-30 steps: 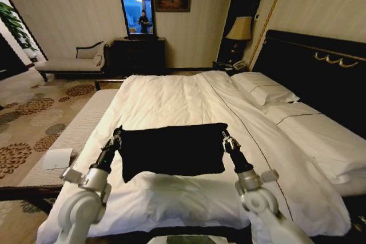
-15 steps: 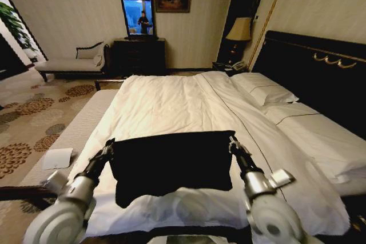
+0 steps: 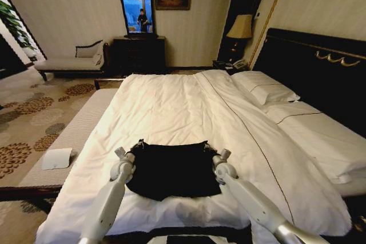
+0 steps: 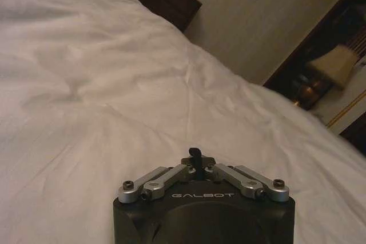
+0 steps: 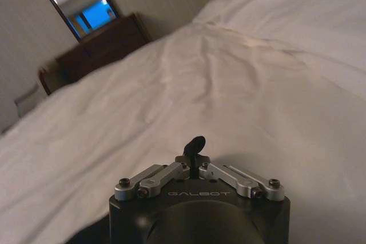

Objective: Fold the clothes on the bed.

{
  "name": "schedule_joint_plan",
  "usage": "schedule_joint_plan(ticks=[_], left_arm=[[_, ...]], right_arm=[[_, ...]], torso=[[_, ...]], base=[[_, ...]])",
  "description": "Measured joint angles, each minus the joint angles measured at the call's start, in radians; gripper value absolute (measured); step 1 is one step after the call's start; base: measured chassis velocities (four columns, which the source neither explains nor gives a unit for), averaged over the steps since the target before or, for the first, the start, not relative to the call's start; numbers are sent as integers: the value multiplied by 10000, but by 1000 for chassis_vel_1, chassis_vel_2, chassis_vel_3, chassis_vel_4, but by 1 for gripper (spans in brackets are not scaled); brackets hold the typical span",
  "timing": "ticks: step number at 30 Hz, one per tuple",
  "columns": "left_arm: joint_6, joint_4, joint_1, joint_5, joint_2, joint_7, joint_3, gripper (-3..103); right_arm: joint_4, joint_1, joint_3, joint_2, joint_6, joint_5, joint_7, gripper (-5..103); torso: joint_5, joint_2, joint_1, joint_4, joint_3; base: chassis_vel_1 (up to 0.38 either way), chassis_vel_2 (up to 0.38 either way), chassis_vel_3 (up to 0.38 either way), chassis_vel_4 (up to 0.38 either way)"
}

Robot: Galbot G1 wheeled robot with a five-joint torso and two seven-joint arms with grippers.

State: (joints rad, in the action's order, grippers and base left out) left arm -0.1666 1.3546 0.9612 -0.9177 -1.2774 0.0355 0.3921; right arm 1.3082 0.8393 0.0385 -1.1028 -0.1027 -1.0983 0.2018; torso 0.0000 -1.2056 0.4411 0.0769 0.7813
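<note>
Clothes, black soft-fabric T-shirt (image 3: 171, 168), being laid on white bed (image 3: 171, 107): left gripper (image 3: 139, 144) and right gripper (image 3: 207, 147) pinching 10 and 2 o'clock corners, should be lowering level.

The black T-shirt (image 3: 171, 168) lies on the bed (image 3: 171, 107), near the closer side edge and between the foot and the headboard. It is bunched into a compact, roughly rectangular dark patch with a straight far edge and a rounded, sagging near edge; no lettering is visible. The bed is large, covered in a white, lightly creased duvet, with white pillows at the dark wooden headboard on the far right.
</note>
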Motion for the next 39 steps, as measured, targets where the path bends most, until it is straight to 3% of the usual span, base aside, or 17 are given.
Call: schedule_joint_plan(ticks=[7, 10, 12, 16, 23, 26, 31, 39], left_arm=[[226, 539, 548, -1052, 269, 605, 343, 2], [247, 1313, 1200, -1590, 562, 953, 611, 2], [250, 1823, 1775, -1762, 693, 1180, 806, 2], [261, 2486, 2703, -1719, 764, 1365, 1026, 2], [400, 3608, 4319, -1388, 748, 1527, 1438, 2], [510, 4193, 5066, -1081, 767, 1643, 1741, 2], [684, 4451, 5752, -820, 902, 1937, 2171, 2], [861, 4496, 6426, -575, 985, 2538, 2693, 2]], right_arm=[[448, 577, -507, 195, -798, -643, -1349, 2], [1084, 1350, -846, 604, -1516, -963, -2453, 2], [1652, 1990, -1088, 907, -1875, -1258, -3233, 2], [2295, 2909, -1399, 1174, -2310, -1305, -3847, 2], [3556, 4543, -1740, 1411, -2745, -719, -3852, 2], [4108, 5401, -1769, 1417, -3106, -33, -3319, 2], [4333, 6099, -1828, 1358, -3484, 520, -2800, 2], [3861, 6570, -2122, 1347, -4052, 668, -2916, 2]], torso=[[-2, 0, 4, 0, 0], [1, -1, 0, 3, -2], [-1, -4, -2, 3, -4], [0, -3, -2, 2, -3], [-1, -5, -2, 2, -4], [-1, -5, -3, 4, -4], [0, -4, 0, 3, -2], [-1, -4, 1, 2, -2]], base=[[0, 0, 0, 0], [0, 0, 0, 0], [0, 0, 0, 0], [0, 0, 0, 0], [0, 0, 0, 0], [0, 0, 0, 0], [0, 0, 0, 0], [0, 0, 0, 0]])
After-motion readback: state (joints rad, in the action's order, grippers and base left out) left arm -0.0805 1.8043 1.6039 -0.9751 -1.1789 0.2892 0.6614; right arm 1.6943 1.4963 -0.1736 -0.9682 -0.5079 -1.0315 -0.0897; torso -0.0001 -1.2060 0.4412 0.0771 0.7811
